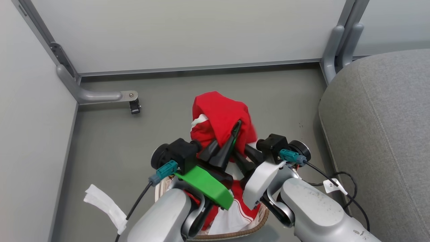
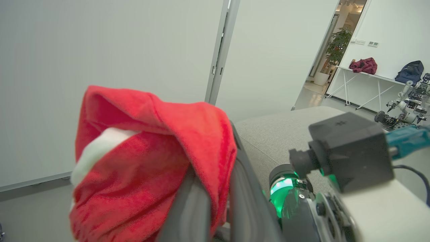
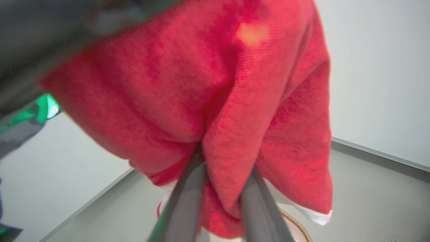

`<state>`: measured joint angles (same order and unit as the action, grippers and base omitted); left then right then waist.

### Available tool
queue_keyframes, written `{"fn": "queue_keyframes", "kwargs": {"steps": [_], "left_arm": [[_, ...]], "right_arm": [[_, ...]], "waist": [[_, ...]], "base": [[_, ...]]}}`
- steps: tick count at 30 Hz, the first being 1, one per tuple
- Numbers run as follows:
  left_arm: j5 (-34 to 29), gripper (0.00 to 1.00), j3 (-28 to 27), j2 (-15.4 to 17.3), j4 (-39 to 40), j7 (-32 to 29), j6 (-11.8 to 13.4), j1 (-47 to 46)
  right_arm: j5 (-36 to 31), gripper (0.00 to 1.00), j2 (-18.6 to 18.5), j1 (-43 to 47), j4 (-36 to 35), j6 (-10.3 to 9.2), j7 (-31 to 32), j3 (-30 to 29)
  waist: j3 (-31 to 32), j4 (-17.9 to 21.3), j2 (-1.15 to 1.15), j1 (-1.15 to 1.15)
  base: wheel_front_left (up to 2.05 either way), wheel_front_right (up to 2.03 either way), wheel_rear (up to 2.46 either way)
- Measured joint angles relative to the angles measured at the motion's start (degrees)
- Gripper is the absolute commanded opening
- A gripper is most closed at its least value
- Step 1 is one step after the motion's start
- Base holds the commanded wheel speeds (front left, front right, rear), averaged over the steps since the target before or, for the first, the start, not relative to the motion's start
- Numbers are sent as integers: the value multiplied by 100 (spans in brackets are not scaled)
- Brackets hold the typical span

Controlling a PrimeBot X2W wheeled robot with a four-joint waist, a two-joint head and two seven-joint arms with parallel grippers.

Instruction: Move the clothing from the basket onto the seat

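head cam looks steeply down from up high at the floor (image 1: 111, 144), seat (image 1: 386, 134) on its right. both wrist cams are jammed right up against the clothing (image 2: 141, 161), left one facing level toward the seat, right one tilted at the floor. all three share that clothing.

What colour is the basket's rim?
Brown, with a woven look; the basket's rim shows best in the head view.
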<state>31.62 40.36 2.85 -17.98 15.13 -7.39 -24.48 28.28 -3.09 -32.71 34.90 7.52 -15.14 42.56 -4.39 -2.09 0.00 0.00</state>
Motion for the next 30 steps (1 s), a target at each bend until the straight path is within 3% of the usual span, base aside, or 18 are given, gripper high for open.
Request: {"fn": "queue_keyframes", "kwargs": {"steps": [3,4,5,6,15,30], "left_arm": [[-93,0,-174,0,-114,0,0,1],[-154,18,-237,1,-147,2,0,5],[-244,48,-292,0,-175,3,0,7],[-371,100,-356,0,-220,3,0,11],[-1012,100,-681,18,-349,3,0,166],[-1150,100,-668,86,-324,3,0,286]], "right_arm": [[9,0,7,47,-164,0,1,-127],[8,0,1,80,-240,0,0,-202],[5,0,-4,122,-308,0,0,-265],[-2,0,-19,187,-368,0,1,-323],[-62,0,-144,547,-820,-1,1,-867],[-80,0,-177,928,-1211,0,0,-1356]], "waist": [[-18,7,0,0],[-22,27,0,0],[-25,48,0,0],[-30,79,0,0],[-134,607,0,0],[-412,2195,0,0]], "base": [[0,0,0],[0,0,0],[0,0,0],[0,0,0],[0,0,0],[0,0,0]]}}
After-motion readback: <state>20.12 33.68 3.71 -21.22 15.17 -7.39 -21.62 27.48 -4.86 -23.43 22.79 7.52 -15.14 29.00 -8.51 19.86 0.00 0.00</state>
